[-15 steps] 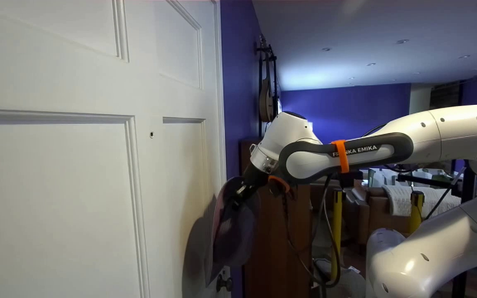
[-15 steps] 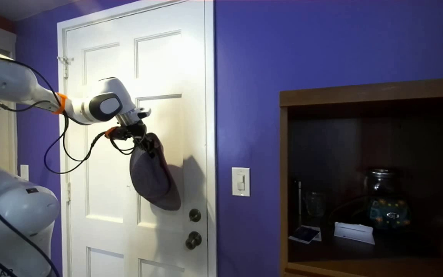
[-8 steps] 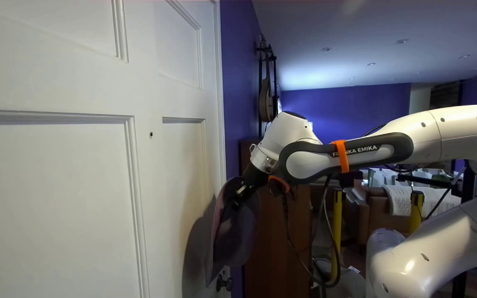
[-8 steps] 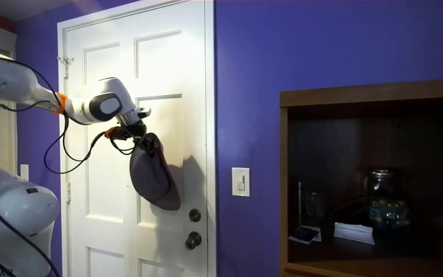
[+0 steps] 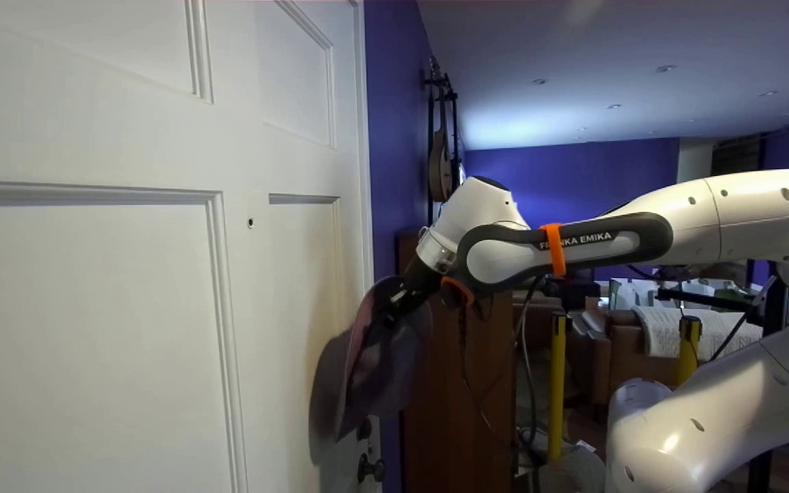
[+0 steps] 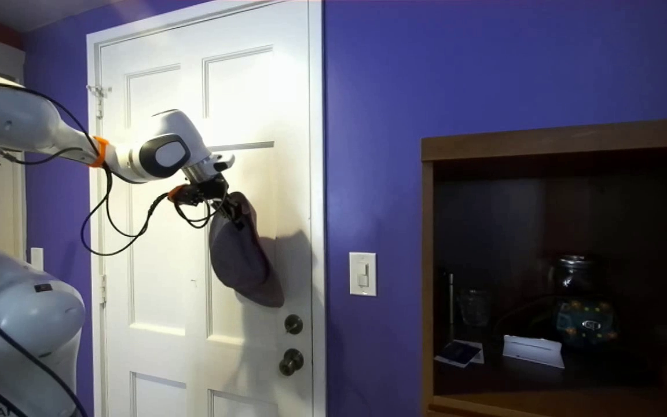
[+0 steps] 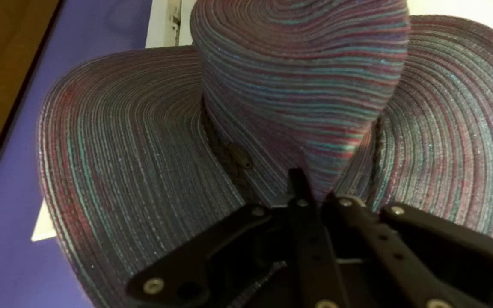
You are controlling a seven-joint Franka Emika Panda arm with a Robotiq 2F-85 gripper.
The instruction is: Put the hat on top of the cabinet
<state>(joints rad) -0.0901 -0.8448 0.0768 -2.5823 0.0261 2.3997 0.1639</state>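
The hat [image 6: 232, 255] is wide-brimmed, dark grey-purple with fine red and teal stripes in the wrist view [image 7: 306, 77]. My gripper [image 7: 317, 187] is shut on a pinched fold of its crown. The hat hangs tilted from the gripper, brim side toward the white door, in both exterior views [image 5: 387, 373]. The gripper also shows there [image 5: 396, 311] [image 6: 237, 217]. The brown wooden cabinet [image 6: 542, 140] [image 5: 463, 390] stands to the right, apart from the hat, its upper edge above the hat's height. It shows behind the arm too; its top surface is not visible.
The white panelled door [image 6: 165, 255] with its knobs [image 6: 291, 362] is close behind the hat. A purple wall with a light switch [image 6: 362, 273] lies between door and cabinet. The cabinet's open shelf holds a jar [image 6: 575, 275], a floral pouch [image 6: 585, 321] and papers [image 6: 533, 350].
Over the last half second my gripper and the hat have risen a little and shifted toward the cabinet side. The hat stays in the grip. Before that, the arm was still.
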